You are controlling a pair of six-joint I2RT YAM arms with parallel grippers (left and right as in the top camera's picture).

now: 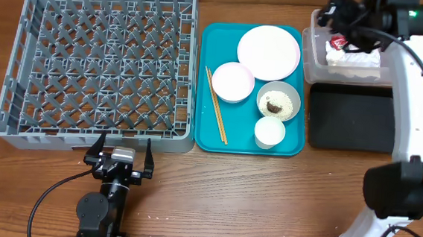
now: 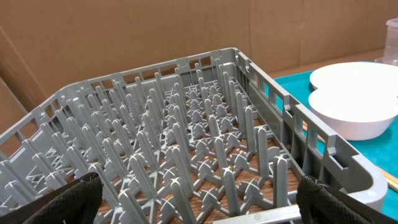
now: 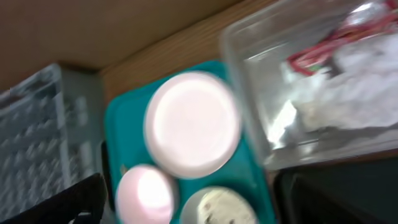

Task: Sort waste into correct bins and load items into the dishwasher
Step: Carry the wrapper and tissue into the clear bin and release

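Two arms stood at the near edge of the wooden table (image 1: 265,204). The left gripper (image 1: 125,144) hung just off the near wall of the one grey dish rack (image 1: 192,72), its two fingers (image 2: 56,202) spread wide with nothing between them, and the rack held nothing. Right of the rack lay a single teal tray (image 1: 217,44) carrying every dish. I counted one round pale plate (image 1: 268,51) at its far right and two white bowls. The empty bowl (image 1: 233,81) sat left of the other bowl (image 1: 296,93), which held the rice grains (image 1: 283,101) with one small brown lump (image 1: 274,105). One small white cup (image 1: 269,131) stood just near of that second bowl. One pair of chopsticks (image 1: 216,104) lay along the tray's left side, close beside the empty bowl. Further right were the two bins: one clear tub (image 1: 312,47) at the far side and one black tray (image 1: 350,117) just near of it. In the tub were the red wrapper (image 1: 338,43) and the crumpled napkin (image 1: 357,60), touching each other. The right gripper (image 1: 346,29) hovered over the tub's far end. Its wrist view was blurred, and I could not tell whether its fingers were apart or together.
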